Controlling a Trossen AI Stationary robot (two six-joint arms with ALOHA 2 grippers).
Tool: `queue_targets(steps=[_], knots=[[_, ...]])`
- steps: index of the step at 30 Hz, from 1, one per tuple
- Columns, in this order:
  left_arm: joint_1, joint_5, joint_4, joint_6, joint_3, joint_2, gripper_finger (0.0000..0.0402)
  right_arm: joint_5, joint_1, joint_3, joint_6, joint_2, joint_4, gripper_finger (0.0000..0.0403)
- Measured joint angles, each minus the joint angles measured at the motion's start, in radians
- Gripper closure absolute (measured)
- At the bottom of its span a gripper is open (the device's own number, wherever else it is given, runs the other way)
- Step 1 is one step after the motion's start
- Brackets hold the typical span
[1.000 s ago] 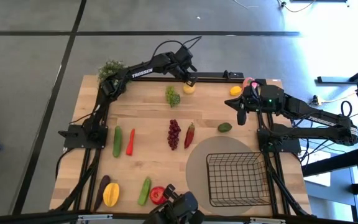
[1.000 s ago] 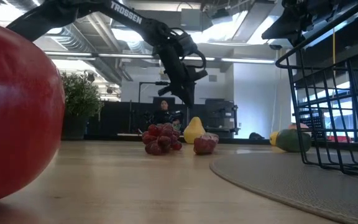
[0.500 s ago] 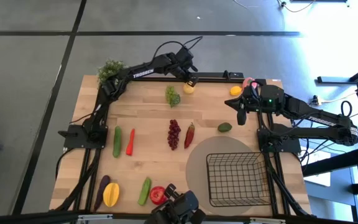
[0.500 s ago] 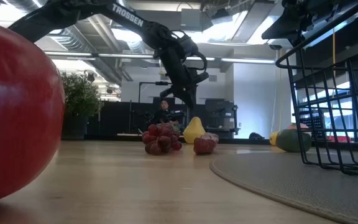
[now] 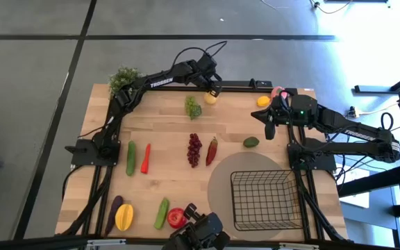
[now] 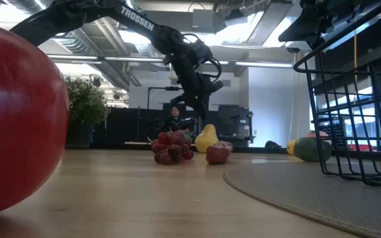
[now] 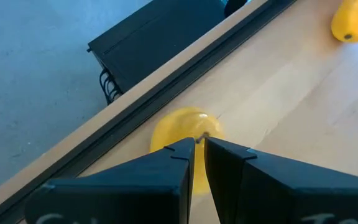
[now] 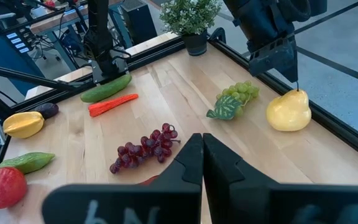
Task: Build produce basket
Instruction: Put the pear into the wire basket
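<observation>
Pale wood table (image 5: 165, 139), wire basket (image 5: 261, 200)

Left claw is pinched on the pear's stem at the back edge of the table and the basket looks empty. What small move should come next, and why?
Probably a short straight lift. The left claw is nearly closed on the stem of the yellow pear, which looks to sit on the wood. Raising it first would show whether that thin grip holds before carrying it across to the empty basket. The right claw waits shut.
</observation>
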Motion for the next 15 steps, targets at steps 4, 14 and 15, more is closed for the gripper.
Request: queue_targets(steps=[4,14,15], knots=[[0.000,0.000,0.001,0.028,0.000,0.000,0.0374,0.000,0.000,0.000,-0.002,0.000,0.000,0.0402],[0.000,0.002,0.021,0.043,0.000,0.000,0.0374,0.000,0.000,0.000,-0.005,0.000,0.000,0.0402],[-0.001,0.002,0.021,0.042,0.000,0.000,0.0374,0.000,0.000,0.000,-0.005,0.000,0.000,0.0402]])
